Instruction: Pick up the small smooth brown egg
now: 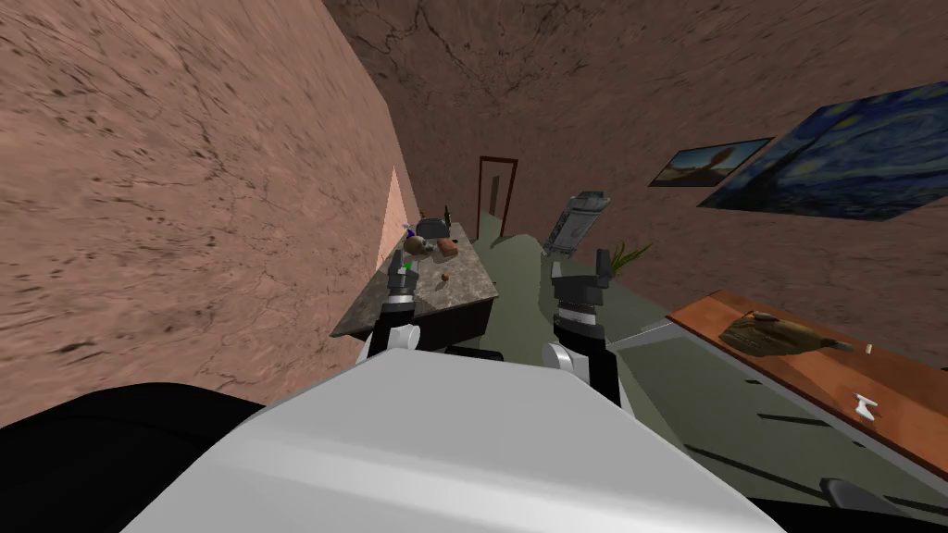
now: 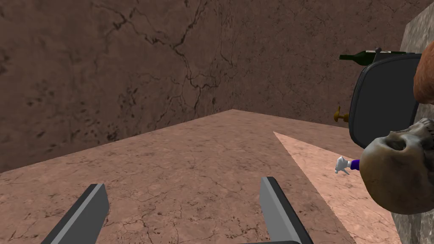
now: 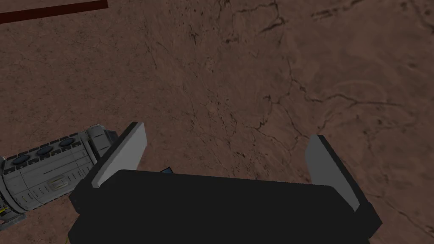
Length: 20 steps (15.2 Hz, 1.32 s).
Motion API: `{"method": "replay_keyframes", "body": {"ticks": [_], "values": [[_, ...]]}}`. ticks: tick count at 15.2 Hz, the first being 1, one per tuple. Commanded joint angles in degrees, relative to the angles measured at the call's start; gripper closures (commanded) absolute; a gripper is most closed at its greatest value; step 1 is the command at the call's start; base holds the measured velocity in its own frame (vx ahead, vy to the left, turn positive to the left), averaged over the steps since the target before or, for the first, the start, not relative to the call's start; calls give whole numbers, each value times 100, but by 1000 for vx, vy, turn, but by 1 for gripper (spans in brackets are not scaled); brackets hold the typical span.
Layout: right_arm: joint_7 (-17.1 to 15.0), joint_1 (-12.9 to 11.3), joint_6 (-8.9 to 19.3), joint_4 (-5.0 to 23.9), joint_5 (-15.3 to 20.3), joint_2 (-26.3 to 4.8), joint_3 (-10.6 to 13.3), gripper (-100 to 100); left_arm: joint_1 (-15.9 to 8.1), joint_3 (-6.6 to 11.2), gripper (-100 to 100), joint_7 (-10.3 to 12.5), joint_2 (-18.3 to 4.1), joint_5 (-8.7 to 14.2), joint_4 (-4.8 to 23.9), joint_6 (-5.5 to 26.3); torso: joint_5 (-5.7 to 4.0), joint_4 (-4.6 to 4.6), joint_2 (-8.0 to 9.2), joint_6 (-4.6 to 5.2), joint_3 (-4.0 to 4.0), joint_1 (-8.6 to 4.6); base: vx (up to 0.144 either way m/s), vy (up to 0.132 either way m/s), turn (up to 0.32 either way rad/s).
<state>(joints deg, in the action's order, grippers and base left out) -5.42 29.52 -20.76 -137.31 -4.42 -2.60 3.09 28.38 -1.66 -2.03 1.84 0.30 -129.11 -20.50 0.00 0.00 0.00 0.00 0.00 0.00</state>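
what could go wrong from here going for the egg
The egg is tiny and round on the table; a nudge may roll it off.
The left jaws, open, face the wall, not the egg, so the approach starts blind.
The skull sits close; swinging over may knock it.

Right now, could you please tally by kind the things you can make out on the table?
skull: 1
green bottle: 1
dark rounded panel: 1
orange-brown lump: 1
small brown egg: 1
white-and-purple trinket: 1
brass-coloured trinket: 1
Total: 7
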Motion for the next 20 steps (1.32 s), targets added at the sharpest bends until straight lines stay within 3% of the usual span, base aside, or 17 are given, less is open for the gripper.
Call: {"method": "replay_keyframes", "body": {"ticks": [1,8,18,20], "values": [[0,0,0,0,0,0,0,0,-21,46,-100,-31,-174,3,17,82,0,0,0,0,0,0,-3,3,-67],[0,-1,0,0,0,0,0,0,-157,378,-100,-260,-778,22,151,711,3,1,7,3,4,14,-14,21,-172],[0,-1,0,0,0,0,0,0,-294,816,-100,-558,-1131,43,361,1592,3,1,6,3,4,12,-17,24,-184],[0,-1,0,0,0,0,0,0,-335,975,-100,-665,-1221,48,450,1917,2,1,5,2,3,11,-17,15,-212]]}}
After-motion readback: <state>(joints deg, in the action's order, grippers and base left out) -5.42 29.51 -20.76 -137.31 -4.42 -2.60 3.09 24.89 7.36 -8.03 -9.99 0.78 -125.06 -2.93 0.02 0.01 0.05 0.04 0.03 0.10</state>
